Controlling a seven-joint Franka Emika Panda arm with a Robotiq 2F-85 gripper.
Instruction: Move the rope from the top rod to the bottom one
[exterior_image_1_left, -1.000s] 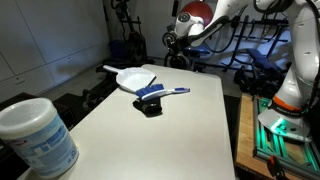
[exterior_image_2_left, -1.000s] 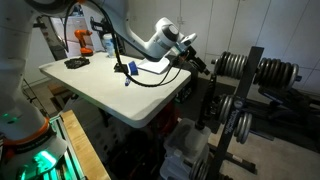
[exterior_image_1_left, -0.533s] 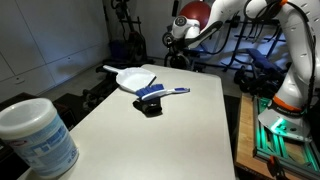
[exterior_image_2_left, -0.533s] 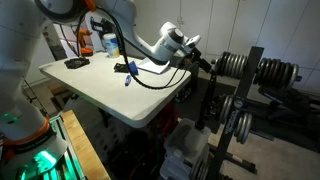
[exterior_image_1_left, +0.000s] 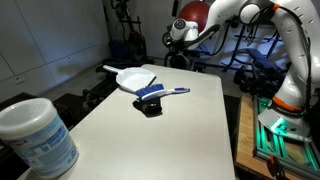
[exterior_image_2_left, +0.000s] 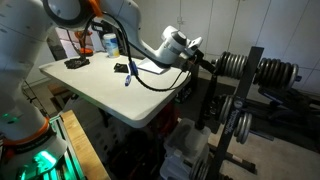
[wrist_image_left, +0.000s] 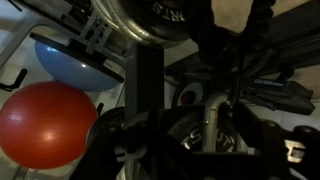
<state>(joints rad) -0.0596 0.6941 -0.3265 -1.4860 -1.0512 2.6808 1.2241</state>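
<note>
My gripper (exterior_image_2_left: 199, 57) reaches past the far edge of the white table (exterior_image_2_left: 100, 90) up to the black weight rack (exterior_image_2_left: 245, 95), close to its upper rod with weight plates (exterior_image_2_left: 232, 65). It also shows small in an exterior view (exterior_image_1_left: 173, 37). In the wrist view a dark rope-like strand (wrist_image_left: 262, 28) hangs at the top right beside a weight plate (wrist_image_left: 160, 18) and a black post (wrist_image_left: 148, 95). The jaws (wrist_image_left: 205, 135) are in shadow, but they are open and hold nothing. The bottom rod is not clearly visible.
A white dustpan (exterior_image_1_left: 132, 76), a blue-handled brush (exterior_image_1_left: 160, 93) and a white tub (exterior_image_1_left: 35, 135) sit on the table. A red ball (wrist_image_left: 45, 125) and a blue ball (wrist_image_left: 65, 62) lie behind the rack. More plates (exterior_image_2_left: 275, 72) hang on the rack.
The arm has stretched a little further toward the weight rack, and the gripper has shifted slightly closer to the upper plates. The things on the table have not moved.
</note>
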